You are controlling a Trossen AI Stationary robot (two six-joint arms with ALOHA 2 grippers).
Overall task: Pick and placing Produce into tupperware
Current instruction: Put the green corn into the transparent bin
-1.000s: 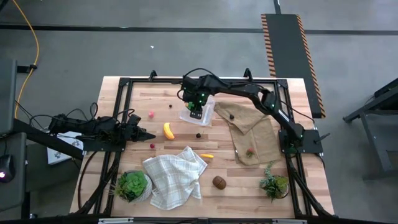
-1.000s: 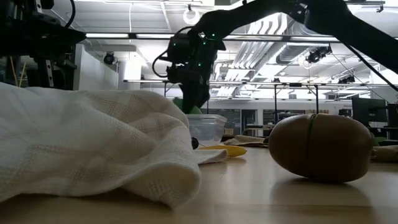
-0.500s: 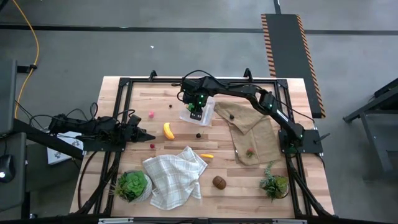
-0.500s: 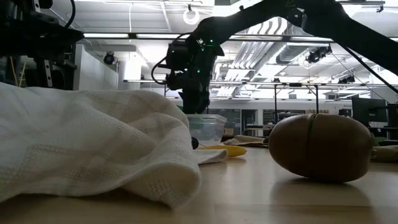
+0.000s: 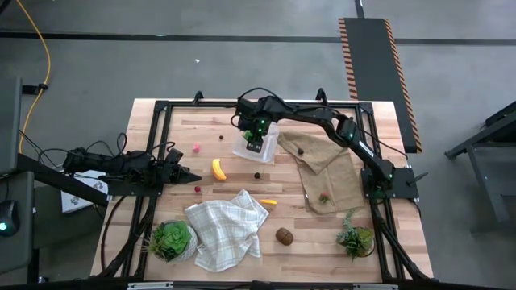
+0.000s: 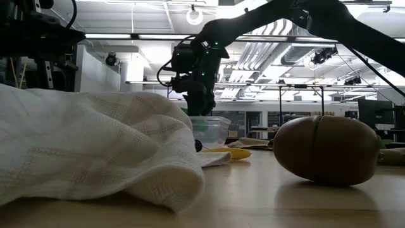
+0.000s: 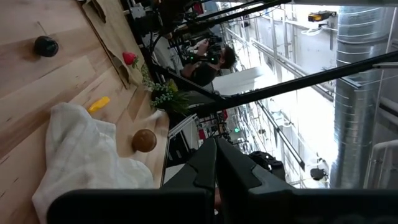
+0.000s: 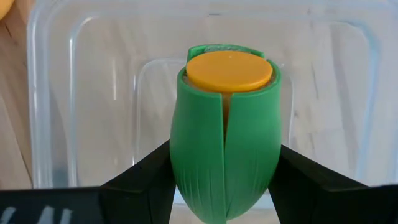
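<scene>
My right gripper (image 5: 254,145) hangs over the clear square tupperware (image 5: 244,150) at the table's far middle, shut on a green piece (image 8: 225,155) with a yellow disc top (image 8: 229,70). In the right wrist view the tupperware's floor (image 8: 93,93) lies right behind the piece. On the wood lie a yellow banana (image 5: 218,169), a small yellow piece (image 5: 268,201), a brown kiwi-like oval (image 5: 284,235) and tiny red and dark berries (image 5: 196,147) (image 5: 257,175). My left gripper (image 5: 187,173) waits shut at the table's left side, pointing level. My right gripper pinches the green piece by its two opposite sides (image 8: 180,174), near the end away from the yellow top, between its two fingers (image 8: 143,180). The fingers slant down steeply from above. The piece hangs clear, yellow top facing up and sideways over the tupperware's opening.
A white checked cloth (image 5: 226,229) lies crumpled at the near middle, a tan burlap cloth (image 5: 322,169) with a red berry (image 5: 323,196) and a dark berry (image 5: 300,149) on it at the right. Leafy potted plants stand at the near left (image 5: 172,239) and near right (image 5: 355,238).
</scene>
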